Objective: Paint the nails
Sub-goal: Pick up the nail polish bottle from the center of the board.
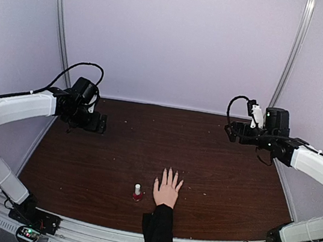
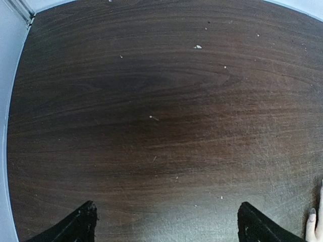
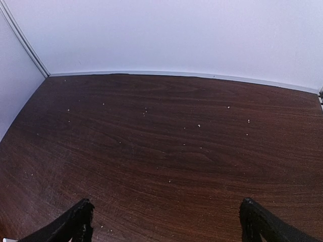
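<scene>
nails (image 1: 169,172) at 4 o'clock from left pincer (image 1: 100,126), 7 from right pincer (image 1: 231,132) | hand (image 1: 167,192) points 12 | both wide open, empty

A dark brown wooden table (image 1: 108,149) with fine grain carries a small red bottle with a white cap (image 1: 137,192), standing upright near the front edge. Tiny white specks (image 2: 198,47) (too small to identify) lie scattered on the wood. Plain pale walls (image 1: 174,37) enclose the table.
</scene>
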Controlling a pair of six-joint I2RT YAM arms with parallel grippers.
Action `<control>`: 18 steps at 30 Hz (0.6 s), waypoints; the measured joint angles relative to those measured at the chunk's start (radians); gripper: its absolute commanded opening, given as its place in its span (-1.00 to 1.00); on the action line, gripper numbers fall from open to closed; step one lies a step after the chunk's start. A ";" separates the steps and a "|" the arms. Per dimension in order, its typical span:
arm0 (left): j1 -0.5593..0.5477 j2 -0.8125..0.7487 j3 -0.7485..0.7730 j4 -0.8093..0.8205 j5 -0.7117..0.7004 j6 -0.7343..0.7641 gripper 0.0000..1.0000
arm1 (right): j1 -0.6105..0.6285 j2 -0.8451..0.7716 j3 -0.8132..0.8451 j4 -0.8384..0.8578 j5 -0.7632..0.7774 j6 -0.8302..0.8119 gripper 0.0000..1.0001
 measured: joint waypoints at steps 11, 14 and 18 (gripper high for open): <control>-0.041 -0.102 0.002 -0.046 0.081 0.061 0.95 | 0.020 0.005 -0.025 0.038 -0.053 -0.038 1.00; -0.079 -0.119 0.034 -0.114 0.101 0.099 0.95 | 0.025 0.005 -0.035 0.058 -0.105 -0.040 1.00; -0.153 -0.109 0.107 -0.208 0.135 0.161 0.95 | 0.046 0.008 -0.055 0.097 -0.190 -0.040 1.00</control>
